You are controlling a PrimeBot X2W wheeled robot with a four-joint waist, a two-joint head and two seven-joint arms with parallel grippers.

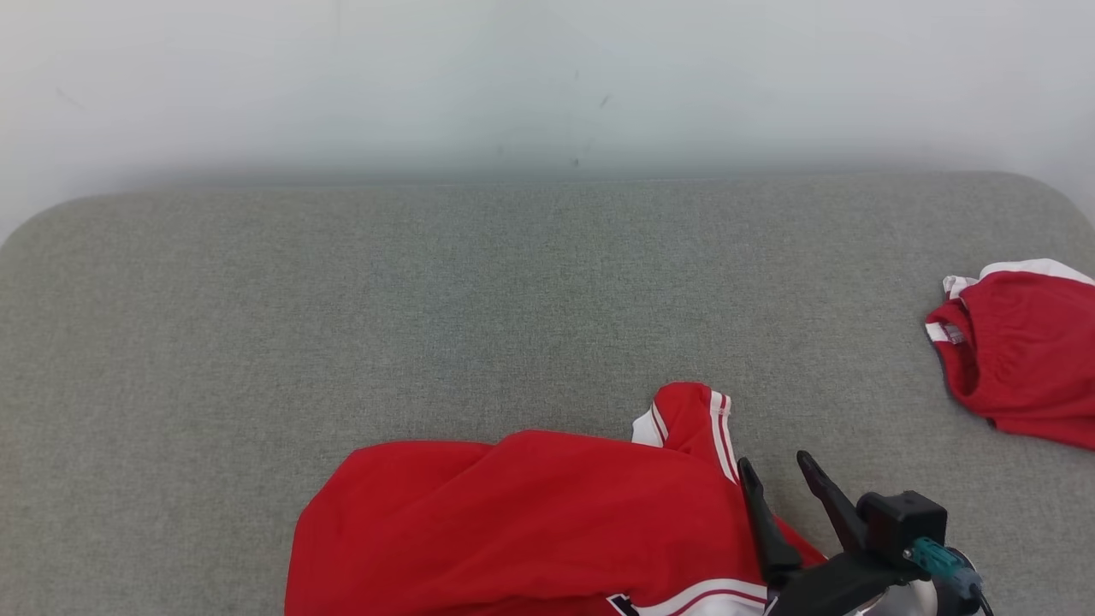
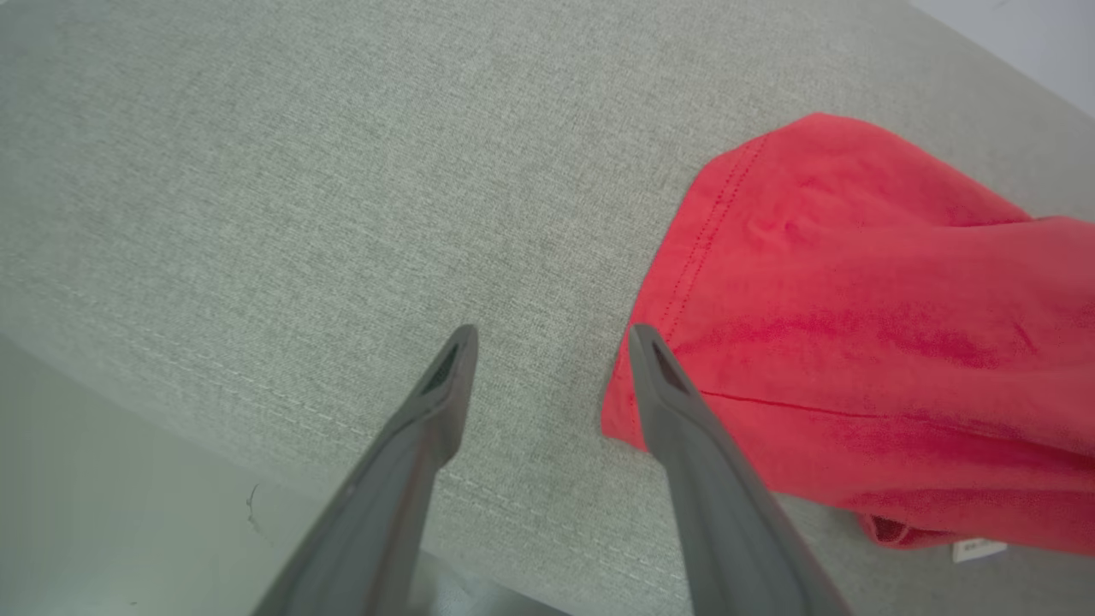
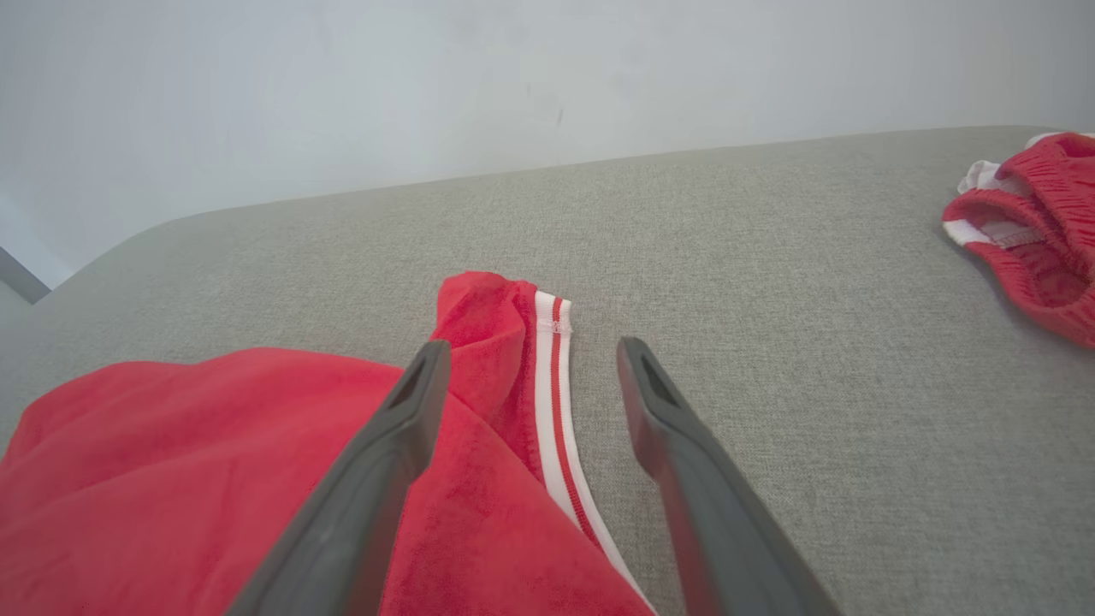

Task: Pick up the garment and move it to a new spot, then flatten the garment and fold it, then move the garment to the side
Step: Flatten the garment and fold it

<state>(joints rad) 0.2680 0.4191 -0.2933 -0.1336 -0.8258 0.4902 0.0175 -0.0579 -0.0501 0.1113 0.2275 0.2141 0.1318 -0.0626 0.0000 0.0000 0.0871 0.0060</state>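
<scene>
The garment [image 1: 530, 522], a red jersey with white and red trim, lies rumpled on the grey padded table [image 1: 342, 325] at the near edge. My right gripper [image 1: 777, 462] is open just above its right side, one finger over the red cloth, the other over bare table. In the right wrist view the striped edge of the garment [image 3: 479, 342] runs between the fingers of the right gripper [image 3: 526, 351]. My left gripper [image 2: 552, 338] is open beside the left corner of the garment [image 2: 855, 325], its right fingertip at the hem, nothing between the fingers.
A second red piece with a white waistband [image 1: 1018, 342] lies at the table's right edge, also seen as red shorts [image 3: 1035, 222] in the right wrist view. A pale wall [image 1: 547, 77] stands behind the table. The table's near-left edge [image 2: 257, 402] drops to the floor.
</scene>
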